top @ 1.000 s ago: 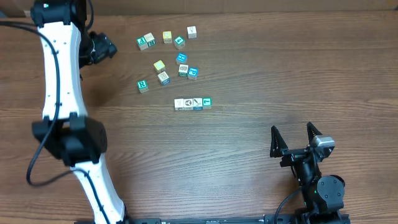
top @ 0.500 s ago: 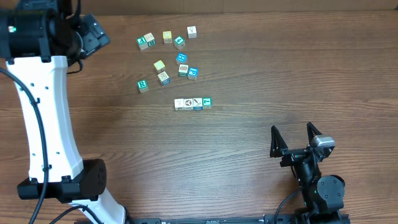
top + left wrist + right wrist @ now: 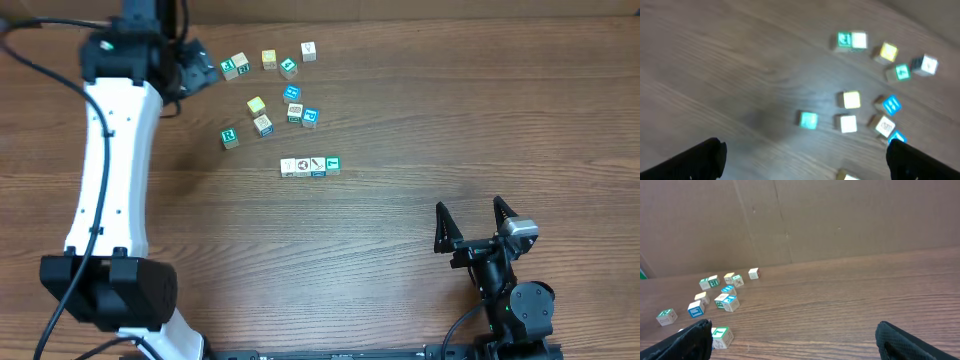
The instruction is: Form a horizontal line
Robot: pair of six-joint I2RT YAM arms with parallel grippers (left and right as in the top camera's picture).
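Left arm [image 3: 112,170] reaches up the table's [image 3: 420,110] left side. The left gripper [image 3: 804,150] hangs above the wood, just left of the scattered loose cubes [image 3: 262,125]. Its fingers [image 3: 700,160] are spread wide, with nothing between them. The loose cubes sit in a rough cluster at top centre: teal, yellow, blue and white faces, and a green one [image 3: 230,137] off at lower left. Below the cluster and apart from it is the horizontal line [image 3: 310,167], four cubes touching in a straight row with the teal-green face at the right end. Neither gripper is near it. The right gripper [image 3: 472,214] is well away at lower right, well above the table, jaws apart and empty.
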